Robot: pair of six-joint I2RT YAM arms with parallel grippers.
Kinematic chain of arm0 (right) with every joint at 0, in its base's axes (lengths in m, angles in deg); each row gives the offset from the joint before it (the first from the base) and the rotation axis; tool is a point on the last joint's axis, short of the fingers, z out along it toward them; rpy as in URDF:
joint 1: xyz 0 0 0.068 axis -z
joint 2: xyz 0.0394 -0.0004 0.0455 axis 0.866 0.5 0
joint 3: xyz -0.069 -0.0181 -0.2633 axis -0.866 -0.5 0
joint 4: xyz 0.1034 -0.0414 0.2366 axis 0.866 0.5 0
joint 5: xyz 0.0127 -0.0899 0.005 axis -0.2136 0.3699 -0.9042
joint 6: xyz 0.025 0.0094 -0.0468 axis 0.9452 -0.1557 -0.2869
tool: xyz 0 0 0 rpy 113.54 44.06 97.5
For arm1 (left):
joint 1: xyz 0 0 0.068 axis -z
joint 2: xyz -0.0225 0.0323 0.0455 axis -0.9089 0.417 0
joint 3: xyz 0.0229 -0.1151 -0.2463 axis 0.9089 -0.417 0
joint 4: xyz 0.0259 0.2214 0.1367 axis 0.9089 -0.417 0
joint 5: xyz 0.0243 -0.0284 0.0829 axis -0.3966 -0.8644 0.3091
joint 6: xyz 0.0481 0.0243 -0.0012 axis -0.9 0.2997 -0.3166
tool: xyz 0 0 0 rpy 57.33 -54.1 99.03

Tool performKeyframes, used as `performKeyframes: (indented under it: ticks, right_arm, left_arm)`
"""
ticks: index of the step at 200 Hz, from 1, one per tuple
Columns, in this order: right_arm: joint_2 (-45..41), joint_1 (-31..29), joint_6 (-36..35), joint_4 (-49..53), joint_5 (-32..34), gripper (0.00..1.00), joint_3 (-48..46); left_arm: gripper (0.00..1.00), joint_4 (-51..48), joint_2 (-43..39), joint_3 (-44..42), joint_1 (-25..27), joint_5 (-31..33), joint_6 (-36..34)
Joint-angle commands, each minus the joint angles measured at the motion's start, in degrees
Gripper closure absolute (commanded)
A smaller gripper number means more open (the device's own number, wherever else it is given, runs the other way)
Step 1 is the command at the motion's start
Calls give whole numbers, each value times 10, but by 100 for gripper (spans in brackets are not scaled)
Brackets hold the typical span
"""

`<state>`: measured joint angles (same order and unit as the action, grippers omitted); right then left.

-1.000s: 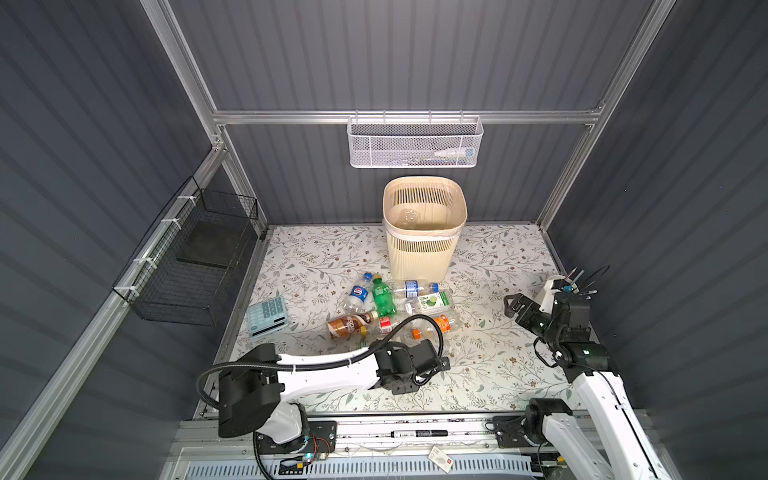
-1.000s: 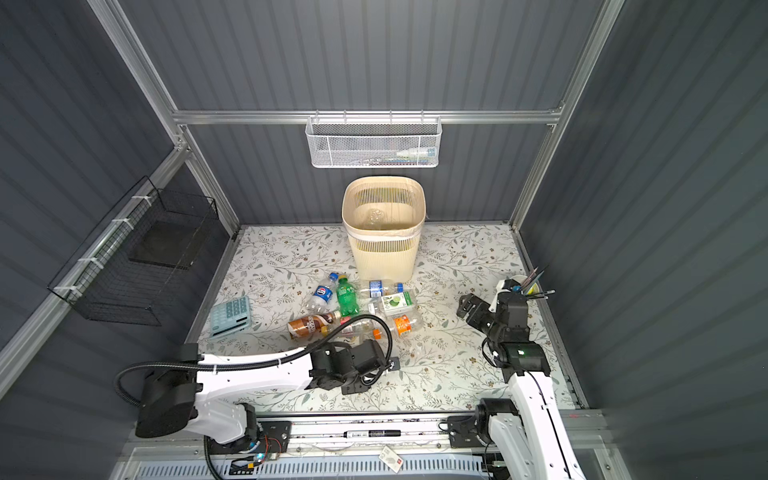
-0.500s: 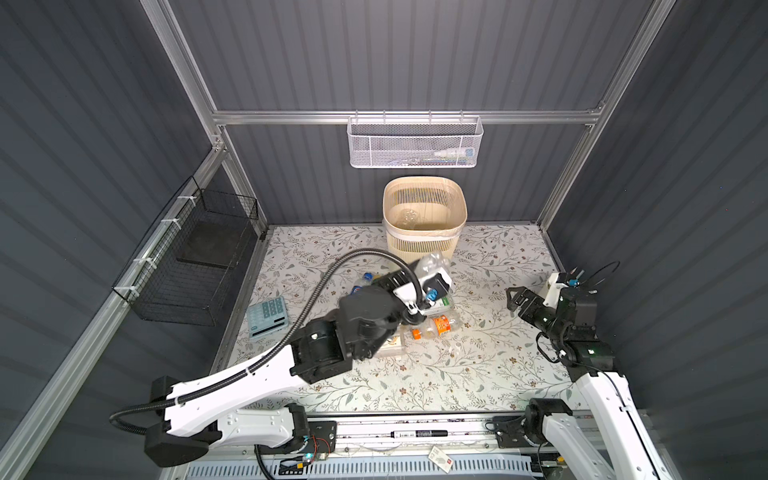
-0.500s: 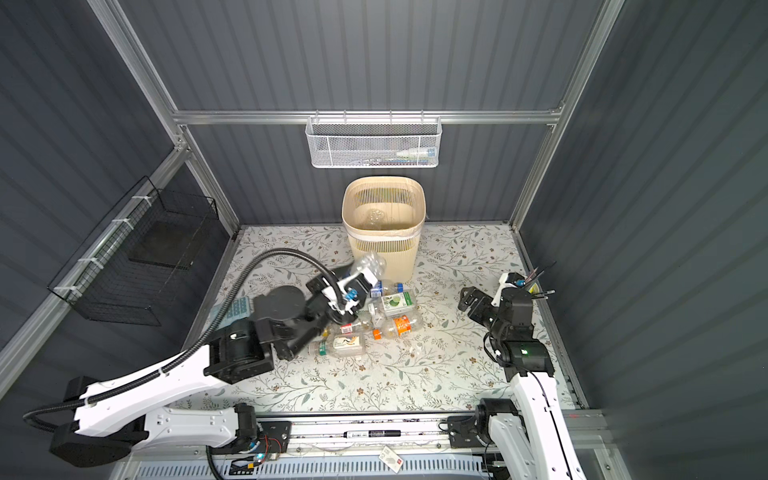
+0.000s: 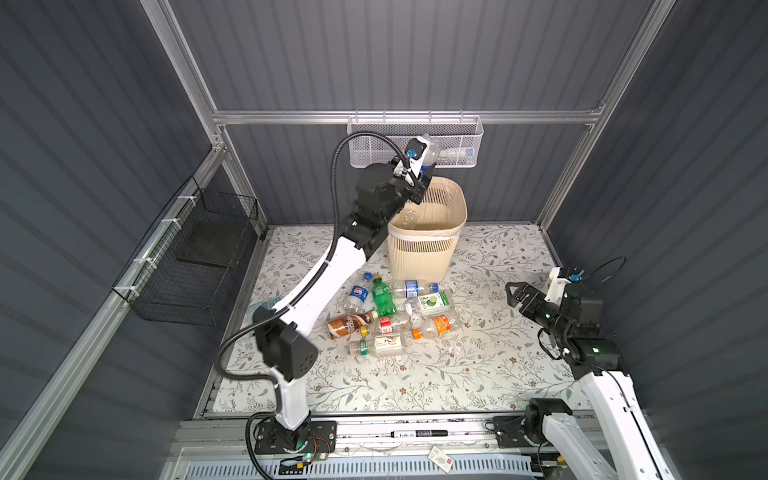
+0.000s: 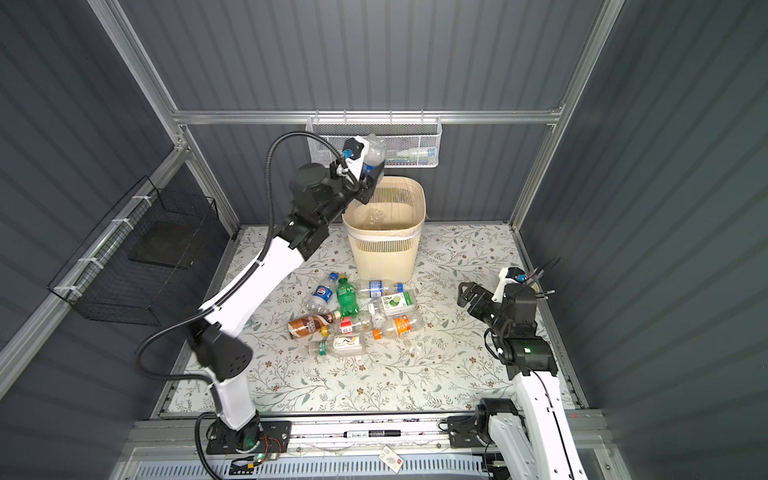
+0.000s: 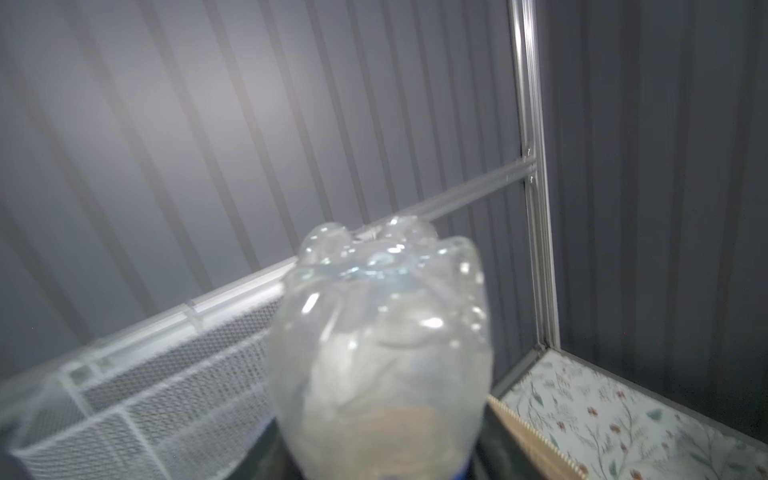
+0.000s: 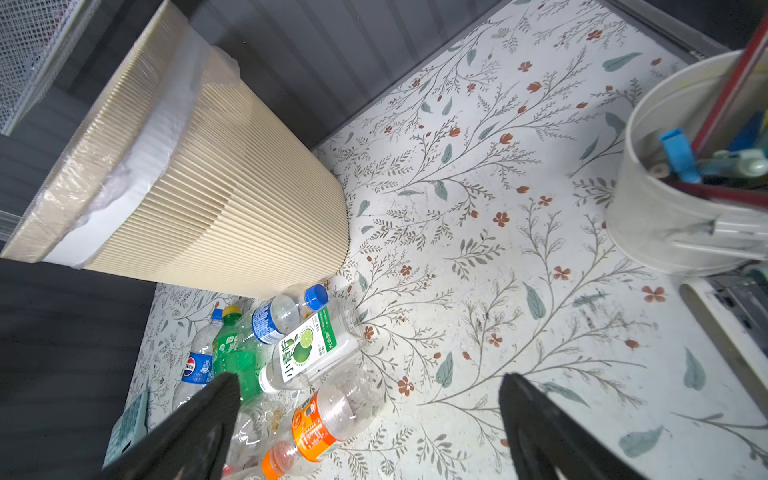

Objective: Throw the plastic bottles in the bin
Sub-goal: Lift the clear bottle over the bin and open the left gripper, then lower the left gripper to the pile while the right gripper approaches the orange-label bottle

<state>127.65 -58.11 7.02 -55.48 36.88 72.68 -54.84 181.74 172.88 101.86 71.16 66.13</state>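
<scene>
Left gripper (image 5: pixel 424 172) above the bin's (image 5: pixel 456 216) back-left rim, 1 clear bottle (image 5: pixel 430 150) base-up in it, finger spread hidden. Right gripper (image 5: pixel 513 293) gaping, empty, open floral mat (image 5: pixel 478 365) between it and the loose bottles (image 5: pixel 390 316).

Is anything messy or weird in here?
Yes. The plastic bottles lie tipped over in a jumbled heap on the flowery mat in front of the bin, and some look squashed. One clear bottle pokes bottom-up from the left claw above the bin's rim.
</scene>
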Motion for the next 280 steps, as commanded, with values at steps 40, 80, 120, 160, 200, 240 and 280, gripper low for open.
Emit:
performKeyframes:
  ticks: [40,80,120,160,200,240,280]
  right_arm:
    - [-38,2,28,54,38,1,2]
    - [-28,-2,68,41,29,1,-4]
    - [6,-42,127,8,28,1,-22]
    - [68,-144,232,-63,77,1,-52]
    - [175,-250,336,-146,101,1,-61]
    - [276,-314,385,-166,102,1,-34]
    - [330,-353,427,-173,102,1,-31]
  left_arm:
    - [0,51,-188,-163,10,20,68]
    - [0,40,-246,-222,10,39,69]
    - [0,38,-313,-330,10,87,73]
    - [0,3,-387,-457,10,140,77]
    - [0,-12,-458,-573,10,191,106]
    - [0,-45,-505,-653,10,222,150]
    - [0,-68,-536,-699,10,239,171]
